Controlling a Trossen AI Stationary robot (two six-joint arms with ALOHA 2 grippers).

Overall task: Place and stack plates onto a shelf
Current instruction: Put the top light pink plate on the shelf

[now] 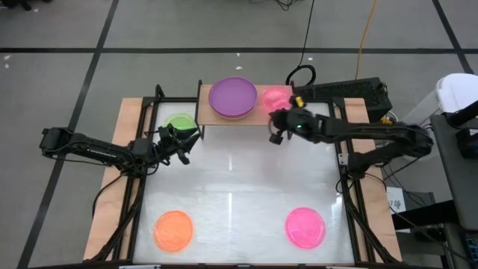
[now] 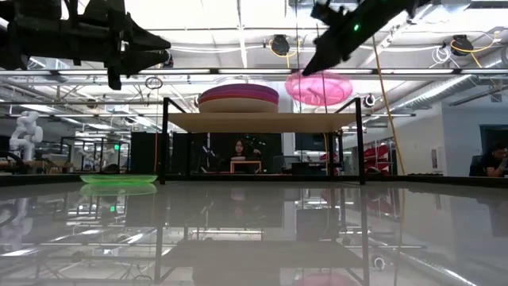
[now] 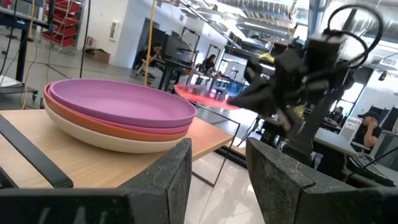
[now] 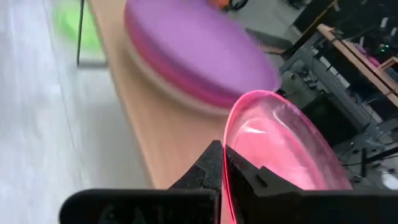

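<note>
The light-wood shelf (image 1: 216, 119) stands at the table's far edge. On it sits a stack of plates (image 1: 232, 97), purple on magenta on orange on beige (image 3: 118, 112). My right gripper (image 4: 224, 163) is shut on a translucent pink plate (image 1: 276, 98) over the shelf's right end (image 2: 319, 87). My left gripper (image 3: 217, 168) is open in the air before the shelf's left end (image 1: 185, 142), touching nothing. A green plate (image 1: 180, 122) lies flat on the table just beyond it, beside the shelf (image 2: 119, 179). My right gripper pinches the pink plate's rim (image 4: 225, 134) on its near side, one finger on the plate's hollow face and one on its back. The fingers come from the table's right side, slanting down. The plate is lifted clear of the shelf board and tilted (image 2: 319, 87).
An orange plate (image 1: 173, 229) and a magenta plate (image 1: 305, 226) lie flat near the table's near edge, left and right. The glossy white tabletop (image 1: 239, 179) between them and the shelf is bare. Cables and a black box (image 1: 351, 91) sit behind the shelf's right end.
</note>
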